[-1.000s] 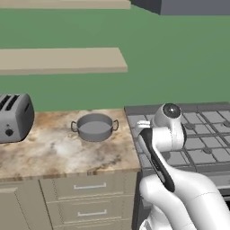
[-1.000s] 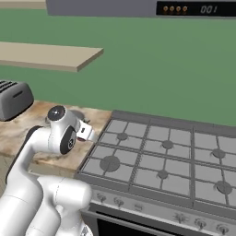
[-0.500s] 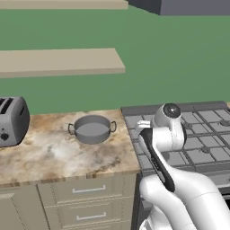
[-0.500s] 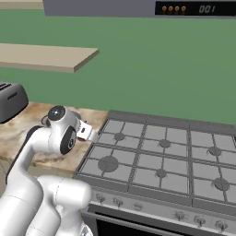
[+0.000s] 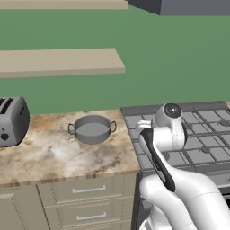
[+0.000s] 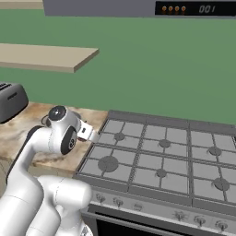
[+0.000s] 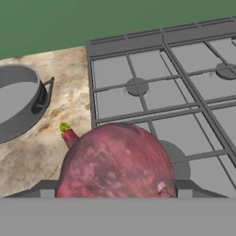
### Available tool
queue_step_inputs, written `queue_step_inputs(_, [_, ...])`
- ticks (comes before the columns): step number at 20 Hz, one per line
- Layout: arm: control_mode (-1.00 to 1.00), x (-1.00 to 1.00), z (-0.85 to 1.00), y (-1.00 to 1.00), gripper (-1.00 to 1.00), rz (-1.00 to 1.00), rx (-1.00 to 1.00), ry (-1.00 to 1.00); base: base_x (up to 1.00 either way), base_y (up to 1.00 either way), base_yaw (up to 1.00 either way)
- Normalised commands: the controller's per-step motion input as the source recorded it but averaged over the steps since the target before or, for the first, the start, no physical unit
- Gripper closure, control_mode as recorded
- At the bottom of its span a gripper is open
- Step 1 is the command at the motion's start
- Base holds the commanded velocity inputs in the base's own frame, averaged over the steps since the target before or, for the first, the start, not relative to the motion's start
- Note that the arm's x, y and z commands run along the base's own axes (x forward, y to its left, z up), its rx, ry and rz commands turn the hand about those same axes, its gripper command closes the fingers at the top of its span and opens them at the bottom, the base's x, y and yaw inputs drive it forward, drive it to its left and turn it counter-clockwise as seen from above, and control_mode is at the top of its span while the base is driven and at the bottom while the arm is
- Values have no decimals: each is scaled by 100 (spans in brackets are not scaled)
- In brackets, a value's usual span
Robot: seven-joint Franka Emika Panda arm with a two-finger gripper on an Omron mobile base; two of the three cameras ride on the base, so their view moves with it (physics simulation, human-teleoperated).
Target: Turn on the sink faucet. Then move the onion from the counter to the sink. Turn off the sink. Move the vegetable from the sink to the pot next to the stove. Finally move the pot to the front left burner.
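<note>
The onion (image 7: 117,161) is right up in the hand view, big and reddish with a little green tip at its upper left. It's sitting between the gripper (image 7: 117,191) fingers, which are spread wide around it, so the gripper is gripping the onion. In that view it hangs over the seam where the table (image 5: 49,155) meets the stove (image 6: 156,156), around the stove's front left burner (image 7: 177,168).

The pot (image 5: 92,129) is grey, with two small handles, and it's sitting on the table near its right end, just beside the stove's left edge and toward the back. Inside it just looks plain grey. In the hand view the pot (image 7: 16,103) is at the left, apart from the onion.

A toaster (image 5: 11,120) stands at the far left of the table, well apart from the pot. The arm (image 5: 168,148) is bent over the stove's front left corner in the left base view. A beige shelf (image 5: 58,63) runs along the green wall above the table.
</note>
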Motion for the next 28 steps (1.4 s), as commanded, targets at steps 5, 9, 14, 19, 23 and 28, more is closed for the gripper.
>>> queue_step_inputs(5, [100,0,0,0,100,0,0,0,0,0,0])
queue_step_inputs(9, [-100,2,0,13,100,0,0,-2,0,0,0])
queue_step_inputs(14, [-100,15,6,49,100,0,0,0,0,0,0])
queue_step_inputs(19, [-100,12,24,66,100,0,-3,0,0,0,0])
queue_step_inputs(23, [-100,22,22,66,100,0,-3,0,0,0,0])
queue_step_inputs(28, [-100,49,2,42,100,0,-1,4,0,0,0])
